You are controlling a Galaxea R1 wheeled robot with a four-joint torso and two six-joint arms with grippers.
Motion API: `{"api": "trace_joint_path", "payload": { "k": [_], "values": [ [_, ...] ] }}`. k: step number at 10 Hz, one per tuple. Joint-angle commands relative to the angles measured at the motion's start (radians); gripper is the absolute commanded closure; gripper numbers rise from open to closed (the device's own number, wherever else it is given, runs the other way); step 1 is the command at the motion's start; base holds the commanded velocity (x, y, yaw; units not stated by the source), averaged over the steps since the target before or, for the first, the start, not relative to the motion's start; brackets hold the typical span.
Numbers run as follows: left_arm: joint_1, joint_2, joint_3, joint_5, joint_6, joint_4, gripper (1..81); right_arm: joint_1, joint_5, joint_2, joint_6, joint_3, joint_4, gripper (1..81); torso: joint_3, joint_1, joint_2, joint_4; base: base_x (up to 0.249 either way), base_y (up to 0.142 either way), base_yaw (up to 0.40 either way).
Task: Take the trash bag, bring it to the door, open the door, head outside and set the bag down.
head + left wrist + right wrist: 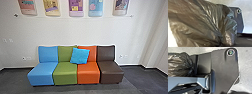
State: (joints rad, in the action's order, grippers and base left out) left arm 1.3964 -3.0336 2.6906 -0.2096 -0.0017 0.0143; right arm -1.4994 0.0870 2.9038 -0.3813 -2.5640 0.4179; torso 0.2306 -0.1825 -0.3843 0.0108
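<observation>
Left gripper: can't tell if it's clenched or released, same with the right gripper
Trash bag (198, 21): bunched up by the left wrist, probably mid-carry, so keep it level and unhurried imo
Dark plate (224, 70): right beside the bag, don't let thin plastic snag on it
Four-colour sofa (65, 74): ahead, turn wide and slow

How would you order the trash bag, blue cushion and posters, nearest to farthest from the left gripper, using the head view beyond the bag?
1. Trash bag, close up in the left wrist view.
2. Blue cushion, ahead on the sofa.
3. Posters, high on the wall behind.
</observation>
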Motion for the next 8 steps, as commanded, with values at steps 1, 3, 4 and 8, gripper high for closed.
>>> {"api": "trace_joint_path", "payload": {
  "k": [1,3,4,8],
  "values": [
    [-0.052,-0.005,-0.005,-0.071,0.000,-0.007,81.1,0.041,0.069,-0.013,-0.005,-0.002,0.001,1.0,-0.079,0.062,0.097,0.000,0.000,0.000,0.000],
    [-0.050,-0.008,-0.005,-0.071,0.002,-0.007,81.1,0.041,0.069,-0.012,-0.005,-0.004,0.002,1.0,-0.038,0.104,0.158,0.000,0.000,0.000,0.000],
    [-0.052,-0.008,-0.005,-0.071,0.000,-0.007,81.1,0.041,0.069,-0.010,-0.005,-0.004,0.002,1.0,-0.046,0.122,0.186,0.000,0.000,0.000,0.000],
    [-0.052,-0.010,-0.005,-0.071,0.000,-0.005,81.1,0.041,0.068,-0.007,-0.005,-0.004,0.002,1.0,-0.051,0.145,0.221,0.000,0.000,0.000,0.000]
  ]
}}
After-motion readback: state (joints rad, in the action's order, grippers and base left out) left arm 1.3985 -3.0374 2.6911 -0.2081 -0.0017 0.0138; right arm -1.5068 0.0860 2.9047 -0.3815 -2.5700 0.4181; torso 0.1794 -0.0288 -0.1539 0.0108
